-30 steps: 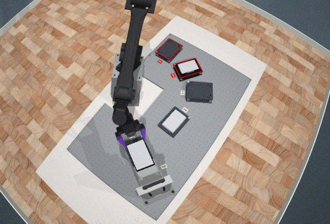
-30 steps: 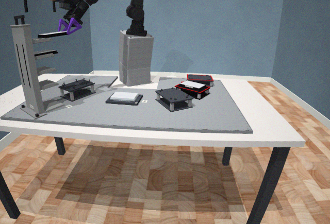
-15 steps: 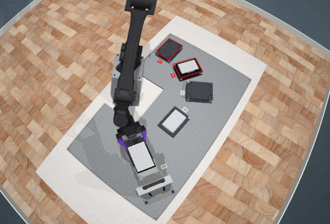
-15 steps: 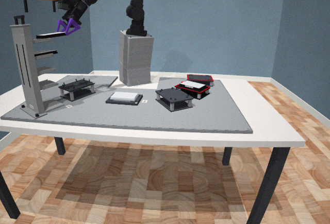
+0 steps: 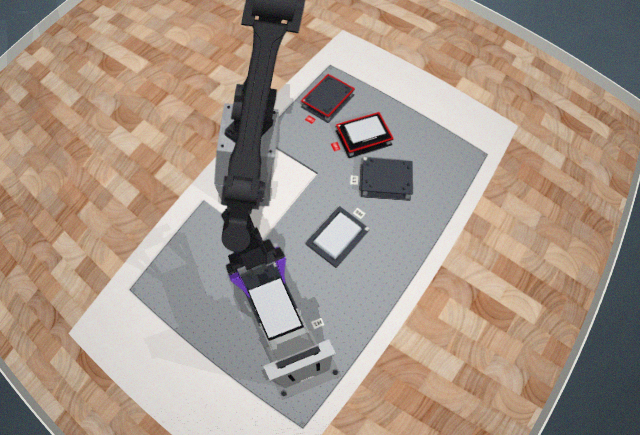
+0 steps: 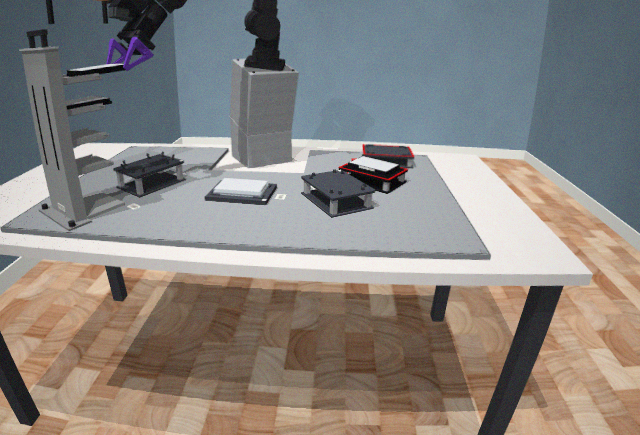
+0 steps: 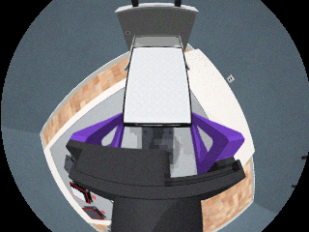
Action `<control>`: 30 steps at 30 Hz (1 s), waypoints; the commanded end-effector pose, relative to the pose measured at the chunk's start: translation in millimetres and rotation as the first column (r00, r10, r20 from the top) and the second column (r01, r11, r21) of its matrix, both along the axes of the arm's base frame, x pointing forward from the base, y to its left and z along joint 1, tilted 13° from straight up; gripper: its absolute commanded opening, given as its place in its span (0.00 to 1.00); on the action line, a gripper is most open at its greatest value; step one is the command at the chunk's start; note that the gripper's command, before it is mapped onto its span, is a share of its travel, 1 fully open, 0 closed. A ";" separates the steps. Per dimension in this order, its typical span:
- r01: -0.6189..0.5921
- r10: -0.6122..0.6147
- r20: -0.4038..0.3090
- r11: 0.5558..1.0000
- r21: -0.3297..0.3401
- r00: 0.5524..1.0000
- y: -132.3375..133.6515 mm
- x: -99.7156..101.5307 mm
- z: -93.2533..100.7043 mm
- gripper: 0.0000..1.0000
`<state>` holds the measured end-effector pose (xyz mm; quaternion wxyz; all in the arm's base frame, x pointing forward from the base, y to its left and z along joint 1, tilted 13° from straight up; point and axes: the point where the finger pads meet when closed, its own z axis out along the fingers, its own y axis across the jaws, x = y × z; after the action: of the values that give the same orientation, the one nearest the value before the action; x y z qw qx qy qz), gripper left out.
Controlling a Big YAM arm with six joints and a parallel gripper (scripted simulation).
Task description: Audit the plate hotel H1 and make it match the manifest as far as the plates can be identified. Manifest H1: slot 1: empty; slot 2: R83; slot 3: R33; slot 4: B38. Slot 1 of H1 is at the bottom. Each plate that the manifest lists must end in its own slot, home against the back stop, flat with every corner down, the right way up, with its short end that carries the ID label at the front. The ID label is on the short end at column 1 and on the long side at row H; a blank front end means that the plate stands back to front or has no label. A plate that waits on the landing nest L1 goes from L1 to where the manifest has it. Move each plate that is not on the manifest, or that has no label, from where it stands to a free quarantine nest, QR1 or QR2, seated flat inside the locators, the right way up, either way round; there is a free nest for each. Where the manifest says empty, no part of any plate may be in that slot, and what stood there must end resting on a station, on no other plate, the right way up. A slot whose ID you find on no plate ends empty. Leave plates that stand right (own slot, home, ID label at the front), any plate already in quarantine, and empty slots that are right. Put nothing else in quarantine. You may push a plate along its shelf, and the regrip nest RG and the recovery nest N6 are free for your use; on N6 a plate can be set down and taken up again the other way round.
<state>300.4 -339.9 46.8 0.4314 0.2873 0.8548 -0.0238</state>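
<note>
The plate hotel H1 (image 6: 51, 125) stands at the left end of the mat; it also shows in the overhead view (image 5: 299, 363). My gripper (image 6: 129, 55) is at its top slot, shut on the near short end of a white-topped plate (image 6: 95, 69). The plate lies level, just above the top shelf, partly in and still sticking out at the front. In the wrist view the plate (image 7: 157, 87) runs from between the purple fingers toward the hotel's back. A dark plate (image 6: 87, 104) sits in the slot below. The two lowest shelves look empty. I can read no labels.
A white-topped plate (image 5: 338, 235) lies on a flat nest mid-mat. One red-edged quarantine nest holds a white-topped plate (image 5: 364, 131); the other (image 5: 327, 95) is empty. A raised black nest (image 5: 386, 177) is empty, as is another (image 6: 148, 167) near the hotel.
</note>
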 end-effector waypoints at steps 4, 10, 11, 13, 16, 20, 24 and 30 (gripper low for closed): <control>0.005 -0.003 0.043 0.998 -0.058 0.999 -24.4 19.2 23.3 0.86; 0.003 -0.002 0.029 0.999 -0.046 1.000 -16.8 11.8 18.3 0.86; 0.003 -0.002 0.029 0.999 -0.046 1.000 -16.8 11.8 18.3 0.86; 0.003 -0.002 0.029 0.999 -0.046 1.000 -16.8 11.8 18.3 0.86; 0.003 -0.002 0.029 0.999 -0.046 1.000 -16.8 11.8 18.4 0.86; 0.003 -0.002 0.029 0.999 -0.046 1.000 -16.8 11.8 18.5 0.86; 0.003 -0.002 0.029 0.999 -0.046 1.000 -16.8 11.8 18.5 0.86; 0.000 0.002 0.044 0.998 -0.058 0.999 -24.6 24.2 22.5 0.86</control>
<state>305.6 -341.5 45.7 0.4313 0.2868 0.8551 -0.0234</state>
